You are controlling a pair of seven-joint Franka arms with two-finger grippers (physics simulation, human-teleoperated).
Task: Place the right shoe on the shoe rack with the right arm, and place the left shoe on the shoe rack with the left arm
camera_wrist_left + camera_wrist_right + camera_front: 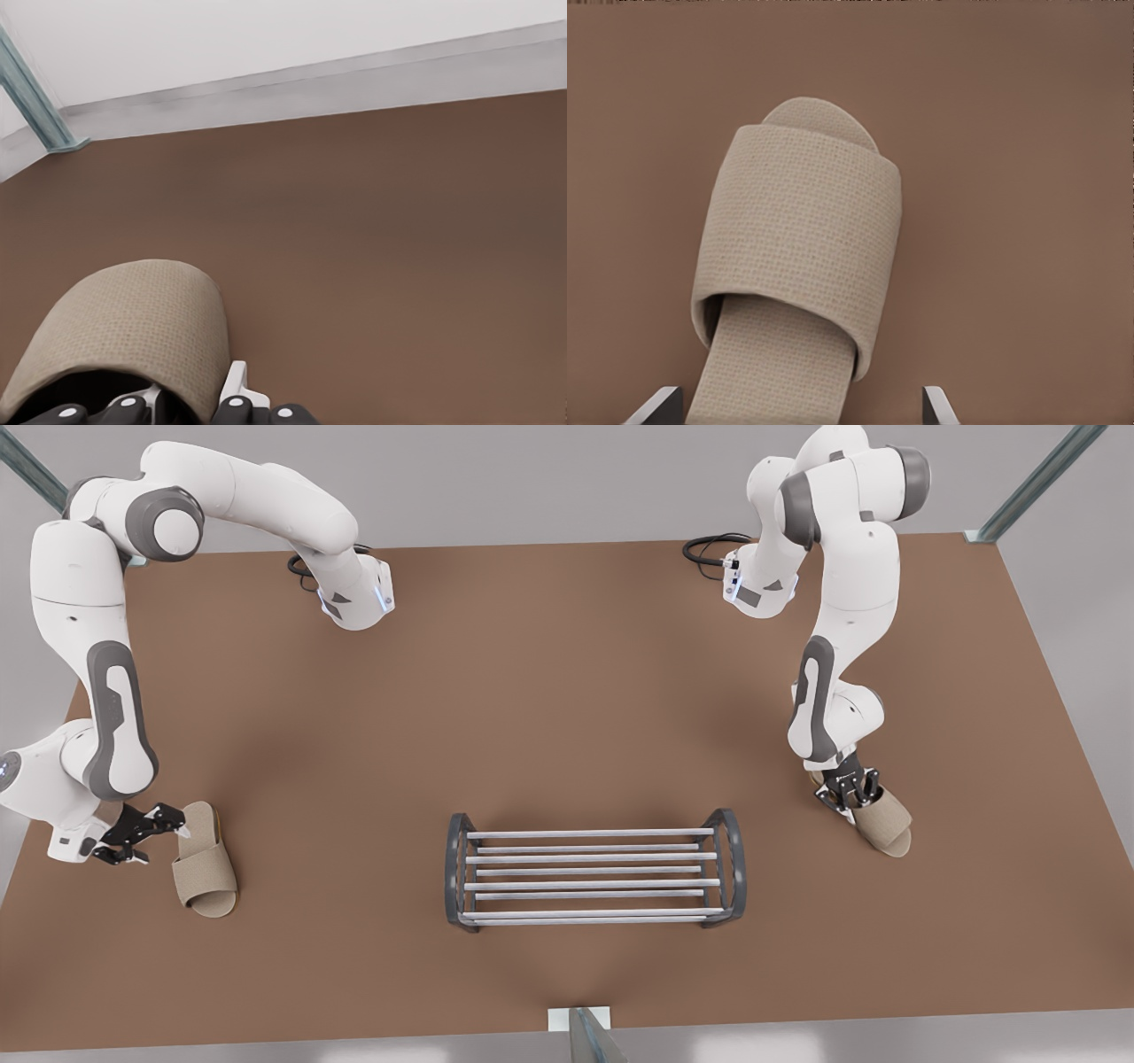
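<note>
brown table (567, 717), two slippers (205, 864), one rack (594, 871)

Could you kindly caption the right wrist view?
Open fingers of the right gripper straddle the heel of a beige woven slipper.

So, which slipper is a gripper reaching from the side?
The slipper on the front view's left; the left gripper lies level beside its heel, while the right gripper stands above the other slipper.

Left gripper (193, 390) held level, pinching left shoe (133, 319), right gripper (797, 403) low, spread wide
</note>
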